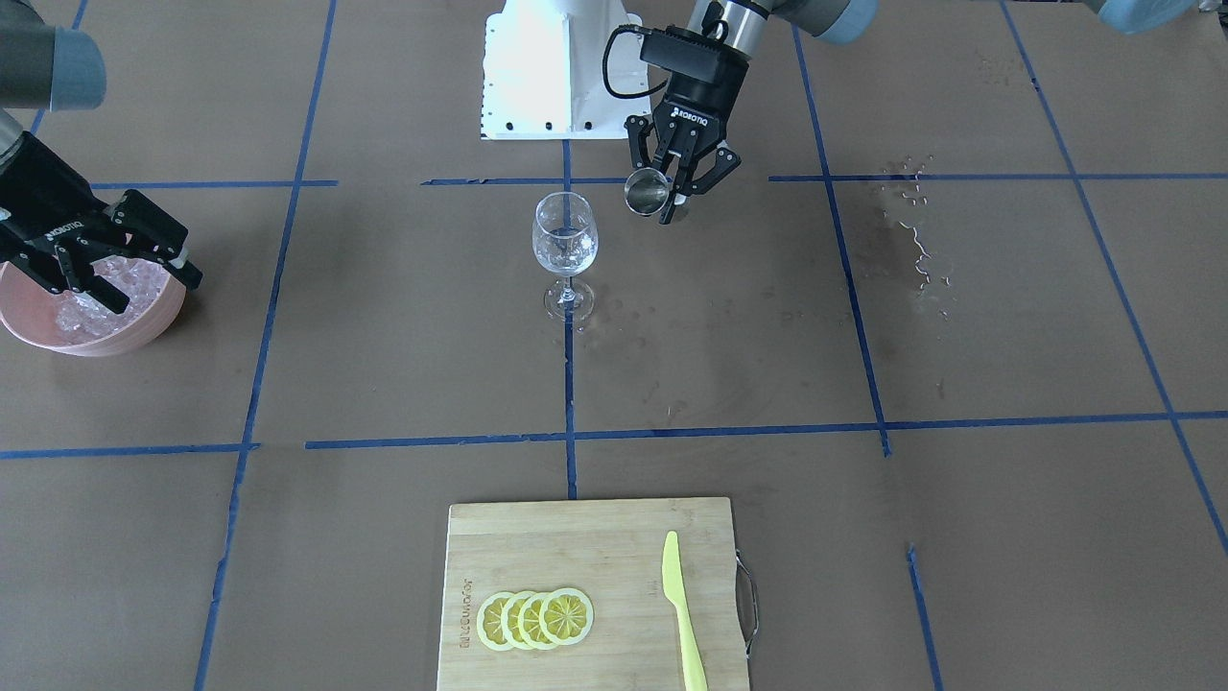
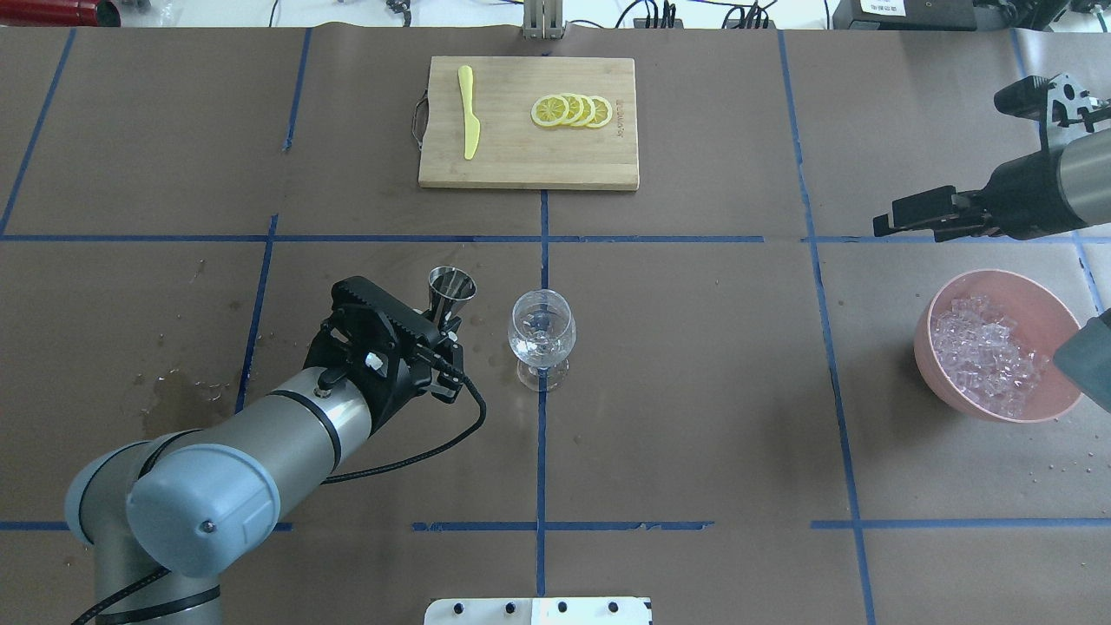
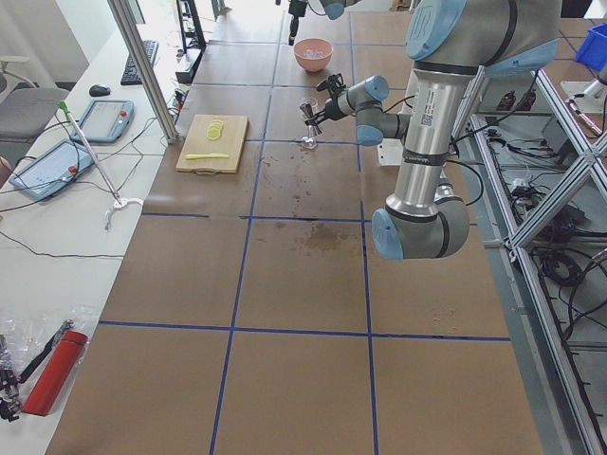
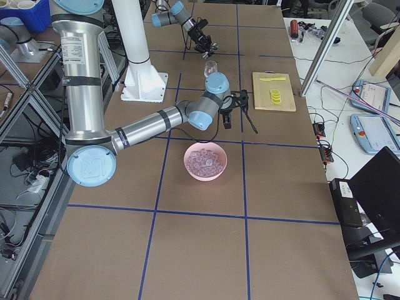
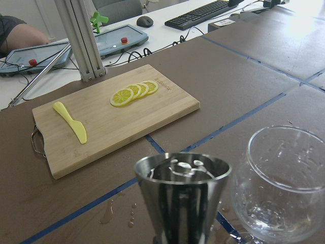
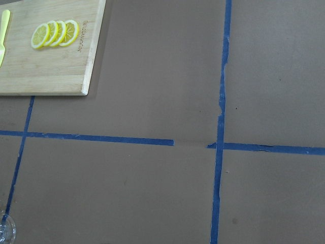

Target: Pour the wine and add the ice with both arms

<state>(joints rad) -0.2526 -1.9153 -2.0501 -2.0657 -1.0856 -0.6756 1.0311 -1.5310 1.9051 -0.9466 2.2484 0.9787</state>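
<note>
A clear wine glass (image 1: 565, 245) stands at the table's middle with a little colourless wine shining in its bowl (image 5: 284, 203). My left gripper (image 1: 674, 195) is shut on a steel jigger (image 2: 452, 291). It holds the jigger roughly upright just beside the glass, at rim height. A pink bowl (image 2: 929, 321) holds a heap of clear ice (image 2: 985, 351). My right gripper (image 1: 158, 293) hangs open with nothing in it, raised near the bowl on its cutting-board side. The right wrist view shows mostly table and tape.
A bamboo cutting board (image 2: 521, 165) at the far side carries lemon slices (image 2: 573, 110) and a yellow knife (image 2: 469, 121). Wet marks (image 1: 916, 240) lie on the brown paper. The white pedestal base (image 1: 537, 86) stands behind the glass.
</note>
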